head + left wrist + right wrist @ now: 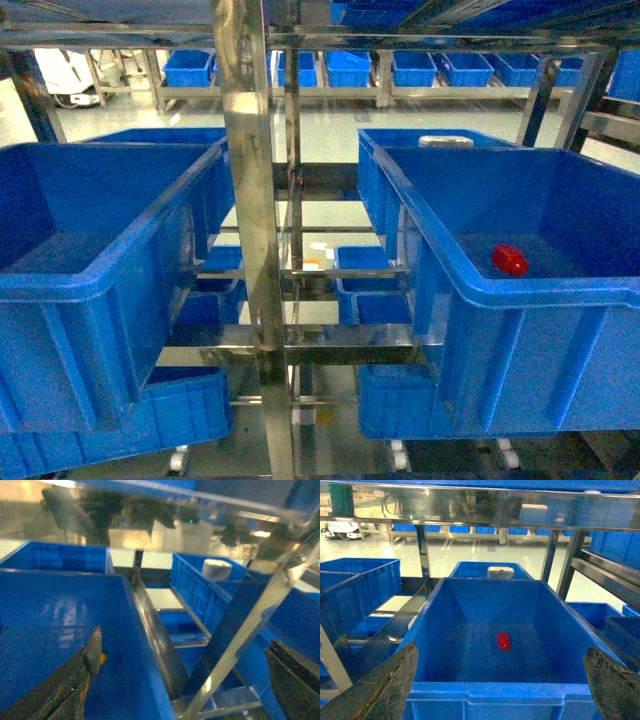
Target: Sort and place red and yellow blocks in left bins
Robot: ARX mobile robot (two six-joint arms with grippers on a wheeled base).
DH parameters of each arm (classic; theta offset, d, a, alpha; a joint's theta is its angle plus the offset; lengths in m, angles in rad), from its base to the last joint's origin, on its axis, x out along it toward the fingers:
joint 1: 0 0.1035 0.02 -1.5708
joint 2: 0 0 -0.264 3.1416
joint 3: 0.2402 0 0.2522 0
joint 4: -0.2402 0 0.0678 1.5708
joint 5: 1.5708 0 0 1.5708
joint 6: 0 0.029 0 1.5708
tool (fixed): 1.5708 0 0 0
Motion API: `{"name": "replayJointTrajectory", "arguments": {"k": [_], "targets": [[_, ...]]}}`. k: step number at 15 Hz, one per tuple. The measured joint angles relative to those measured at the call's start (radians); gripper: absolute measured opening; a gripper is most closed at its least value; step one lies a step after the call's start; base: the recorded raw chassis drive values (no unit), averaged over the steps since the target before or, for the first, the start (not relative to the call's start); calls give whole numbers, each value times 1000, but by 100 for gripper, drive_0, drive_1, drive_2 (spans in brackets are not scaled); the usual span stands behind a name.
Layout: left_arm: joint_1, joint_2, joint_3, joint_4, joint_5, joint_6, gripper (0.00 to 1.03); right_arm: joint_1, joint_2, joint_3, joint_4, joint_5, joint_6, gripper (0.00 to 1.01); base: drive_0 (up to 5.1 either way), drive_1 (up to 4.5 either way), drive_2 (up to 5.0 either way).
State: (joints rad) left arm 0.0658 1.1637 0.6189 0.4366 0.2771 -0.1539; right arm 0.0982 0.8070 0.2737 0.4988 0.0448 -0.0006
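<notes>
A small red block (509, 260) lies on the floor of the right-hand blue crate (520, 300). In the right wrist view the red block (504, 641) sits mid-floor of that crate (485, 690), beyond its near rim. My right gripper (501, 652) is open, outside the near rim, nothing between its fingers. The left bin (60, 285) stands at the left of the rack. My left gripper (184, 645) is open over its right wall (145, 680). A sliver of the yellow block (103, 658) peeks from behind the left finger (75, 680), inside the bin. Neither gripper shows in the head view.
A steel rack post (250, 200) stands between the two crates, and a slanted steel bar (250, 625) crosses between my left fingers. More blue crates sit behind and below. A white object (445, 141) rests in the crate behind the right one.
</notes>
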Motion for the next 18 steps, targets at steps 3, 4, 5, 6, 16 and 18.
{"name": "replayJointTrajectory", "arguments": {"k": [3, 4, 5, 6, 16, 18], "targets": [[-21, -14, 9, 16, -12, -49, 98, 0, 0, 0, 0, 0, 0, 98, 0, 0, 0], [-19, -12, 8, 22, -22, -48, 98, 0, 0, 0, 0, 0, 0, 98, 0, 0, 0], [-50, -22, -32, 121, -150, 1, 88, 0, 0, 0, 0, 0, 0, 98, 0, 0, 0], [-63, -58, -87, 155, -223, 52, 79, 1, 0, -2, 12, 8, 1, 97, 0, 0, 0], [-66, -394, -478, 183, -278, 137, 2, -98, -299, -207, -65, -45, 0, 2, 0, 0, 0], [-66, -470, -515, 147, -278, 137, 2, -98, -361, -224, -107, -45, 1, 2, 0, 0, 0]]}}
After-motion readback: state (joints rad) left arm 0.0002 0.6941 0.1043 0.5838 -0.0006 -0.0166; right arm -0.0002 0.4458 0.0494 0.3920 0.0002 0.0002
